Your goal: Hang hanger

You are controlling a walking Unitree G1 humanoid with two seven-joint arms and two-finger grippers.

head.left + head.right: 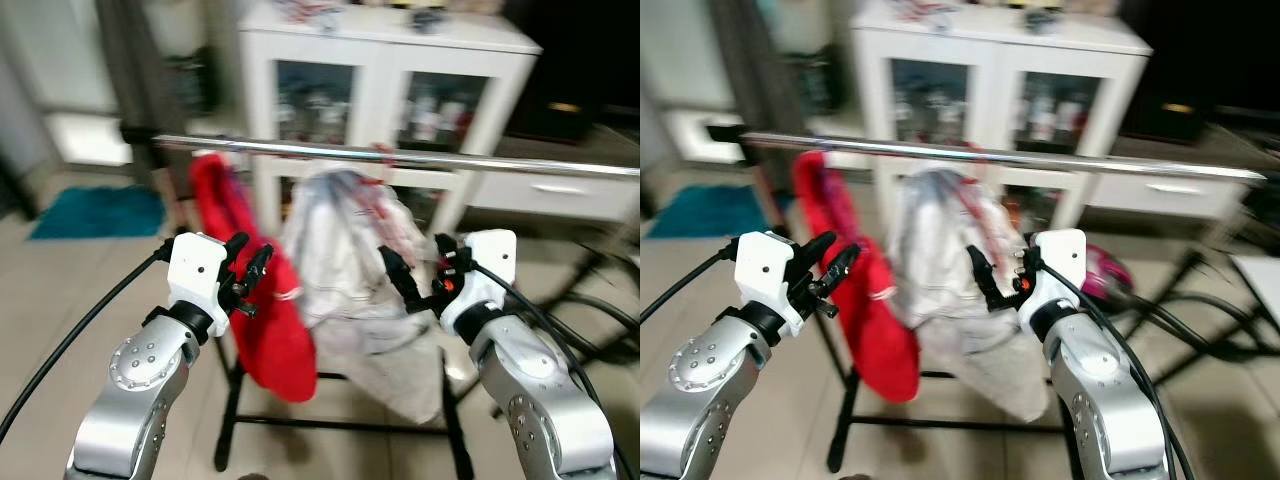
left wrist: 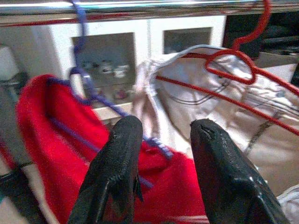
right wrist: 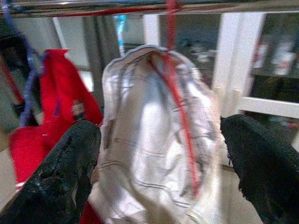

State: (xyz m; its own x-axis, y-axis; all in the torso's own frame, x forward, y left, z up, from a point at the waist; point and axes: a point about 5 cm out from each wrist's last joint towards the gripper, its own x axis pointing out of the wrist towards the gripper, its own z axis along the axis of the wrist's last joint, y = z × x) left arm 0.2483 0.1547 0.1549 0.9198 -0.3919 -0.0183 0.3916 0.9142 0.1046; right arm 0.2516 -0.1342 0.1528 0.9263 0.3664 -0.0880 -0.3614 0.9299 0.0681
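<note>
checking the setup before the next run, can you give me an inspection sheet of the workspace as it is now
surface: beige tiled floor; black-framed clothes rack with a silver rail.
job's things: red garment on a blue hanger and white garment on a red hanger, both hooked on the rail.
clutter: blue mat on the floor at left; pink item on the floor at right.
grippers: left claw open, beside the red garment; right claw open, at the white garment.
cables: black cables along both arms.
surroundings: white glass-door cabinet behind the rack.
</note>
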